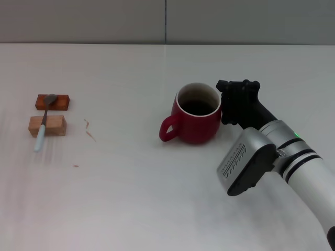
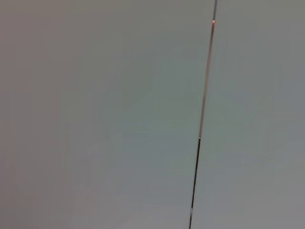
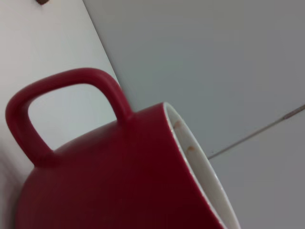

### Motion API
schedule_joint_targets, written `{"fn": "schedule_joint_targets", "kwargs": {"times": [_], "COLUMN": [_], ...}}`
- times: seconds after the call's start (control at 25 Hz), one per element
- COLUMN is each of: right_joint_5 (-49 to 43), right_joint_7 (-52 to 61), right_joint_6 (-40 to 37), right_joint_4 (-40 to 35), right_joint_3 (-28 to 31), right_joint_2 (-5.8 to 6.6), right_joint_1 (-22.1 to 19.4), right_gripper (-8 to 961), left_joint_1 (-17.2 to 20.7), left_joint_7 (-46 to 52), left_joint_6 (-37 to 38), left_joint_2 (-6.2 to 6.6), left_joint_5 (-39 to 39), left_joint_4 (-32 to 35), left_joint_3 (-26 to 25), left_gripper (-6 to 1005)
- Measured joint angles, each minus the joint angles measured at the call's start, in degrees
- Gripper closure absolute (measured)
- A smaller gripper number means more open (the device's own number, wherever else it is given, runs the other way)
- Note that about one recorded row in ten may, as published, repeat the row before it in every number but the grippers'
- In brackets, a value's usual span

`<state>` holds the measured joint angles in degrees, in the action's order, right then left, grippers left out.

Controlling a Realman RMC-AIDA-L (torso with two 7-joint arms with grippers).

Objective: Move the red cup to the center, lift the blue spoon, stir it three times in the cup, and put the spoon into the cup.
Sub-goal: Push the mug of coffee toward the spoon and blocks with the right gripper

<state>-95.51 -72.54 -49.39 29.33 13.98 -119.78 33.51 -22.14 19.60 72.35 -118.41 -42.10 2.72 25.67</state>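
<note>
Near the middle of the white table (image 1: 157,209) stands the red cup (image 1: 194,115), upright, its handle toward my left. My right gripper (image 1: 236,107) is at the cup's right side, against its wall; whether its fingers are apart or clamped I cannot tell. Far to my left, the blue spoon (image 1: 43,123) lies across two wooden blocks (image 1: 47,125). My left gripper is out of sight

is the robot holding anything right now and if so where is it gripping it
It cannot be told for sure. The right gripper is against the red cup at the rim opposite its handle, but a closed hold isn't visible. The left gripper is not in view.
</note>
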Motion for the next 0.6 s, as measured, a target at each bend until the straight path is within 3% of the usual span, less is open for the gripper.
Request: {"fn": "schedule_joint_targets", "kwargs": {"times": [0.6], "right_joint_5": [0.11], "right_joint_7": [0.13], "right_joint_6": [1.88], "right_joint_4": [3.06], "right_joint_3": [2.35], "right_joint_2": [-0.10], "right_joint_1": [0.85], "right_gripper": [932], "left_joint_1": [-0.01], "left_joint_7": [0.09], "left_joint_6": [0.51], "left_joint_2": [0.09], "left_joint_5": [0.00], "left_joint_4": [0.00], "left_joint_3": [0.02], "left_gripper": [185]}}
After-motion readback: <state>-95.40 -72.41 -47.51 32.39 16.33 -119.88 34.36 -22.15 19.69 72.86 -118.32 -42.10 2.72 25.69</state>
